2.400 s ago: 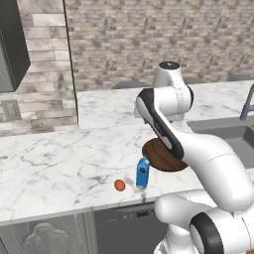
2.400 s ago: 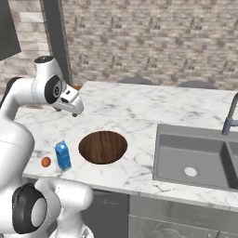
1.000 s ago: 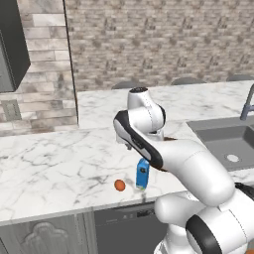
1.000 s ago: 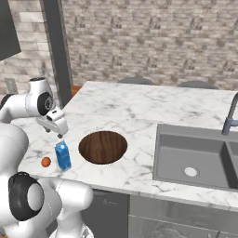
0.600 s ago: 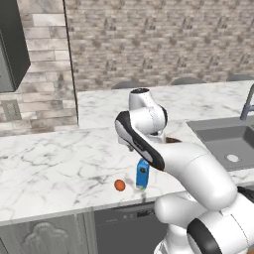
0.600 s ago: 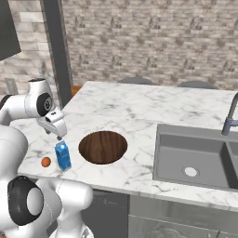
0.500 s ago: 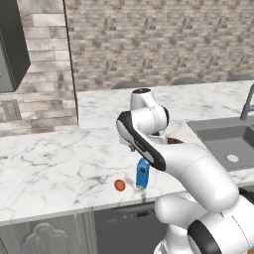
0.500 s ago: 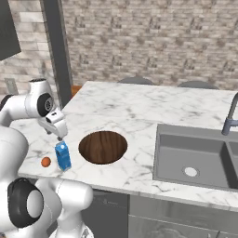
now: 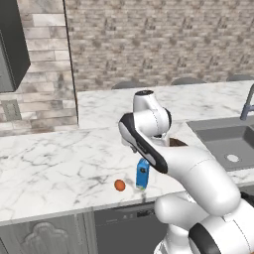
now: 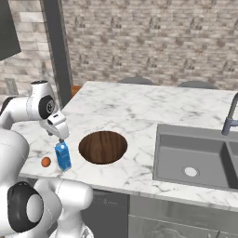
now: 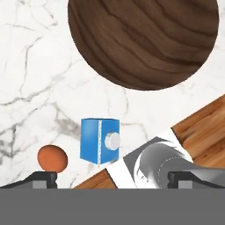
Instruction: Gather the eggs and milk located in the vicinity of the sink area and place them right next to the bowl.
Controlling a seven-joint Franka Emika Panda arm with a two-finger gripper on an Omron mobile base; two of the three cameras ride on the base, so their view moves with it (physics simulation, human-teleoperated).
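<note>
Hand view: the gripper [image 11: 110, 178] looked straight down on the counter, its two dark fingertips [image 11: 41, 177] spread wide at the bottom edge, nothing between them.
Gripper, right base view: the gripper [image 10: 59, 135] hung just above the milk [image 10: 62, 156], not touching it, as far as I could tell.
Milk: the carton stood upright near the front edge of the marble counter [image 10: 135, 107]; in the hand view the milk [image 11: 99, 140] sat slightly left of centre between the tips, gable and round cap facing up.
Egg: one egg [image 11: 52, 158] lay just beside the carton, apart from it, close to the left-hand fingertip as that view showed it; it also showed as an orange spot, the egg [image 9: 119, 185], in the left base view. I could not find a second egg.
Bowl: the bowl [image 10: 103, 147] sat just beside the carton on the sink side, apart from it.
Sink: the sink [image 10: 195, 158] lay well apart, further along the counter.
Step, my judgement: the carton and this egg looked still to be picked up; the hand seemed either poised for a descent onto the milk or clear of it.
Advice if gripping: centre over the carton first, line the fingers up with its flat sides, descend straight.
Risk: a tip might knock the egg and roll it off the front edge.
</note>
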